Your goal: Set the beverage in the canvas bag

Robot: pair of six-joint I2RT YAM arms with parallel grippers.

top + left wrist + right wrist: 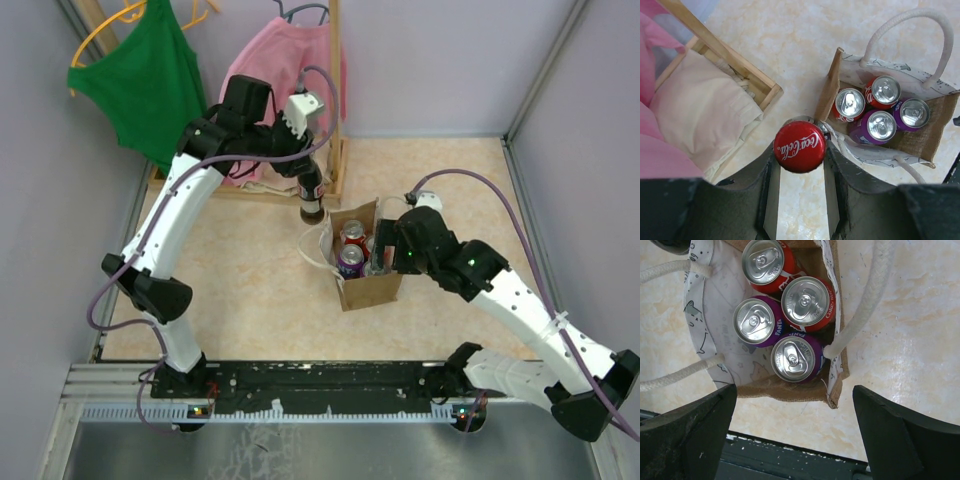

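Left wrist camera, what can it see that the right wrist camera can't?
Only the left wrist view shows the red cap of the Coca-Cola bottle, pinched in the left gripper, plus a wooden rack holding a cream cushion. The right wrist view shows the right gripper, wide open, and a dark strip below it. Both show the canvas bag with white handles, holding two red cans and two purple cans.
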